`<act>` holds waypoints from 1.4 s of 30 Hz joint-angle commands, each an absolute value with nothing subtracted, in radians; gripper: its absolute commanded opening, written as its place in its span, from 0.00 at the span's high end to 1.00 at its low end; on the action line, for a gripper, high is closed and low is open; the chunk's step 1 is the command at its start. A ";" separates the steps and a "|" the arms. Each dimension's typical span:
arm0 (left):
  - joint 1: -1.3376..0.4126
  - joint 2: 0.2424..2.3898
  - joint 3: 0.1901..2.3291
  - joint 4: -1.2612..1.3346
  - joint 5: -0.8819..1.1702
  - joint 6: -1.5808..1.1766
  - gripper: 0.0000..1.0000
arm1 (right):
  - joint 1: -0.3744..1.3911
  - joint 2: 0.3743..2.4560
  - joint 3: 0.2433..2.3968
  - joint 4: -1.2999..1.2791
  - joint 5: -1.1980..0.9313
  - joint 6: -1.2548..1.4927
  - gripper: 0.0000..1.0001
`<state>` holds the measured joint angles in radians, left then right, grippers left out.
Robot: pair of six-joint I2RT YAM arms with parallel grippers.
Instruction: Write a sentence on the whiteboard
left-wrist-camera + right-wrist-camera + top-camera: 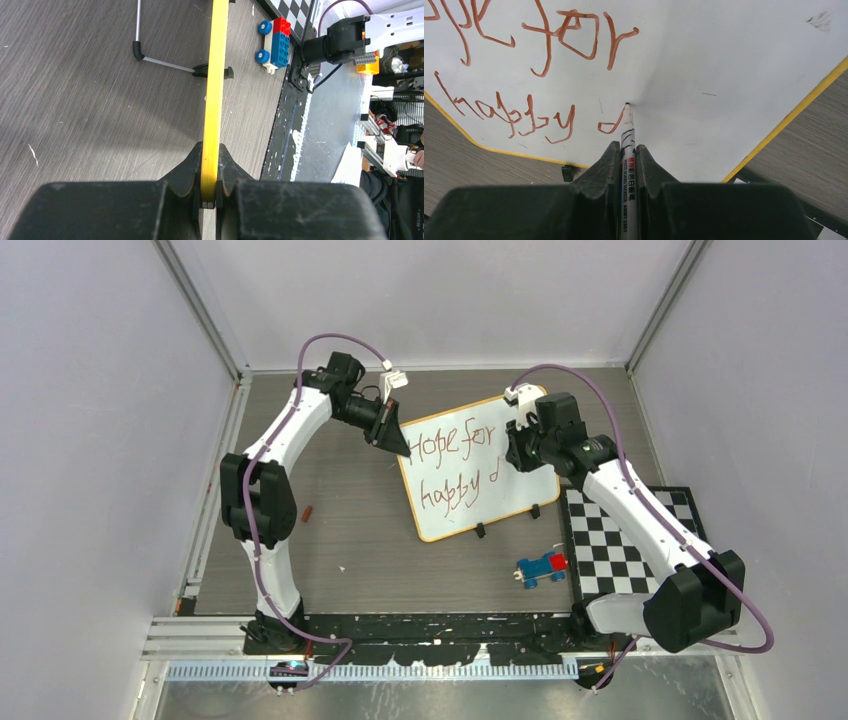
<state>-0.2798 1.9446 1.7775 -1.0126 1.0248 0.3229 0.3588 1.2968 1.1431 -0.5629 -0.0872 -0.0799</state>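
Note:
A yellow-framed whiteboard (500, 498) stands tilted on small black feet at mid-table, with "Hope for happy d" in red-brown ink. My left gripper (398, 445) is shut on the board's left edge; in the left wrist view the yellow frame (212, 100) runs up from between the jaws. My right gripper (517, 452) is shut on a white marker (628, 145), whose tip touches the board (734, 65) just right of the last "d". The writing also shows in the right wrist view.
A blue and red toy brick car (541, 568) sits near the front right, also in the left wrist view (276, 44). A black-and-white checkerboard mat (630, 540) lies at right. A small red-brown piece (309, 512) lies at left. A board stand leg (165, 61) rests on the table.

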 commanded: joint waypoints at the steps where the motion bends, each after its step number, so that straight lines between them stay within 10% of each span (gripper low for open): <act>1: -0.275 1.928 1.767 -0.985 0.955 0.363 1.00 | 0.356 1.287 1.138 -0.519 -0.090 -0.077 1.00; 42: -0.275 1.920 1.768 -0.983 0.956 0.357 1.00 | 0.350 1.273 1.140 -0.578 -0.064 -0.103 1.00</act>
